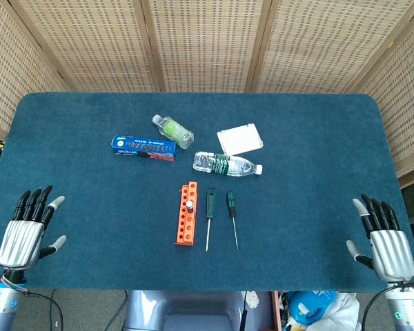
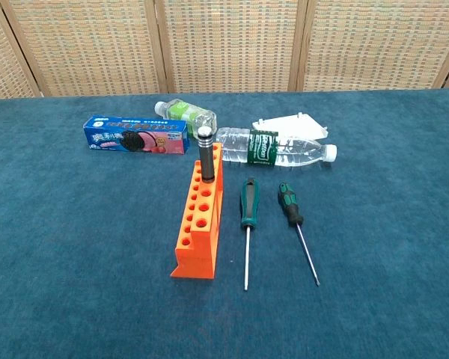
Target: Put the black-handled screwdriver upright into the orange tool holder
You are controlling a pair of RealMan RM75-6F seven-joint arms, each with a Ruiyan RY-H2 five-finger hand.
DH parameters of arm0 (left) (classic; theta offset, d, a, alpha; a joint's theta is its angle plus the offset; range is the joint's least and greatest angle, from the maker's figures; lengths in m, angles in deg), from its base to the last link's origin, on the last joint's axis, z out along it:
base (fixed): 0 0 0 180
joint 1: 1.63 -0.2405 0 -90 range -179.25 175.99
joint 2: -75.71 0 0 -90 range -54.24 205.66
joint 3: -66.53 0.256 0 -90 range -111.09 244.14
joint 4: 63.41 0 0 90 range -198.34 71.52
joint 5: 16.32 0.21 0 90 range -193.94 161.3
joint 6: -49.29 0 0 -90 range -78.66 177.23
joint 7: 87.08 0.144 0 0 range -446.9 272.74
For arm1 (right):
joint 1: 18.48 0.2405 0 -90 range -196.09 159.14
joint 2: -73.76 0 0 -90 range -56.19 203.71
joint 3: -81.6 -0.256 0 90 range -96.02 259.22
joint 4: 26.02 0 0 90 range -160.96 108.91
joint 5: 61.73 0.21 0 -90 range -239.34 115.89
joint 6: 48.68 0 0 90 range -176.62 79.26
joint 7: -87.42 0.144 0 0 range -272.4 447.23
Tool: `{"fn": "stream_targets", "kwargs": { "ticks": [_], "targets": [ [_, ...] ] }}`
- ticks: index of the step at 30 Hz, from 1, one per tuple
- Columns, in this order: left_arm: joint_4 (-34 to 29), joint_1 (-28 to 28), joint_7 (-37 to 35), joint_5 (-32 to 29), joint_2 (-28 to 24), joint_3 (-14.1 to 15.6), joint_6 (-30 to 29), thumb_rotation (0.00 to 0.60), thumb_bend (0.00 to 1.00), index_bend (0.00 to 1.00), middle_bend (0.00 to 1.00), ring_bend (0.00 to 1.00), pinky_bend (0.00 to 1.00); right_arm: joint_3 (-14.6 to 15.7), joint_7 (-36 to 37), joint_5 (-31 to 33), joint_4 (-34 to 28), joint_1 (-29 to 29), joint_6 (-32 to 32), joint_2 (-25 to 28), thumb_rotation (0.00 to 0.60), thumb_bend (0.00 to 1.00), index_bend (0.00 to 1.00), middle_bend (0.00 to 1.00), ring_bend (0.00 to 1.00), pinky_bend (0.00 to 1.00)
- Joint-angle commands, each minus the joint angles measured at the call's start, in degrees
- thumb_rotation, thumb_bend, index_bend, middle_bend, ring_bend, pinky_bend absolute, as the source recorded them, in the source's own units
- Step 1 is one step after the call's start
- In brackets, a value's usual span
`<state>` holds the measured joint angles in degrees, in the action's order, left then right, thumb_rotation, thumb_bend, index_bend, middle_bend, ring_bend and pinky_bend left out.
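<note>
The black-handled screwdriver [image 2: 206, 153] stands upright in a far hole of the orange tool holder [image 2: 198, 221], seen from above as a small round cap [image 1: 190, 205] in the holder [image 1: 185, 223]. My left hand [image 1: 24, 229] is open at the table's near left corner, fingers spread, holding nothing. My right hand [image 1: 381, 233] is open at the near right corner, also holding nothing. Neither hand appears in the chest view.
Two green-handled screwdrivers [image 2: 248, 217] [image 2: 295, 221] lie flat to the right of the holder. Behind it lie a clear water bottle [image 2: 273, 147], a small green-labelled bottle [image 2: 184, 114], a blue biscuit box [image 2: 135, 134] and a white card [image 1: 239, 139].
</note>
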<state>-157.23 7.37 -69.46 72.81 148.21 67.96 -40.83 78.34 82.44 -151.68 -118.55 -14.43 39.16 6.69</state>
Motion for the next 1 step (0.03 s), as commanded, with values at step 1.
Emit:
{"fn": "stream_targets", "kwargs": {
  "ticks": [1],
  "targets": [
    [0.0,-0.6,-0.4,0.1,-0.2,0.0,-0.8,0.600,0.16,0.16,0.00,0.00,0.00,0.0,0.0,0.0,-0.1,0.0,0.0,0.0,0.600,0.28,0.00,0.00,0.00,0.00]
  ]
}}
